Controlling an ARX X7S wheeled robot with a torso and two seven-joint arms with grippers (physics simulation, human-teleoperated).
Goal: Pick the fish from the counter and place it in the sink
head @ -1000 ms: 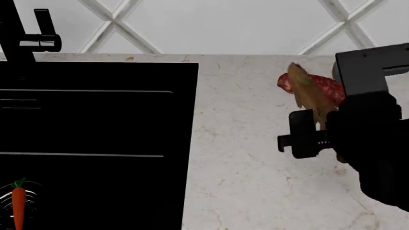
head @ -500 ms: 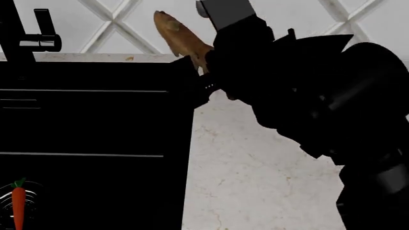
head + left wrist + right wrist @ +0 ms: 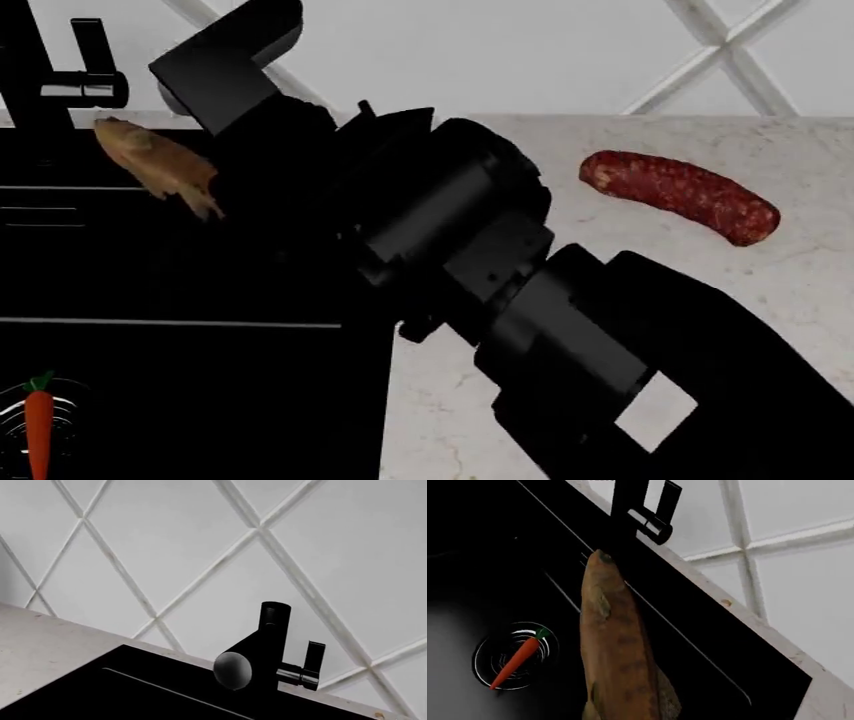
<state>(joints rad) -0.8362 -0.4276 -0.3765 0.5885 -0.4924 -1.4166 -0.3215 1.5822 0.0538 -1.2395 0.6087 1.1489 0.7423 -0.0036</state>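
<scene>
We have the fish point(image 3: 150, 165) pinched by its tail end in our right hand point(image 3: 247, 195), head jutting out over the black sink point(image 3: 200, 380), above the carrot point(image 3: 517, 657) at the drain. Slim, stiff-looking and probably light and slippery, it seems best held near mid-body; a tail grip may let it swing. Our left hand is out of view.
</scene>
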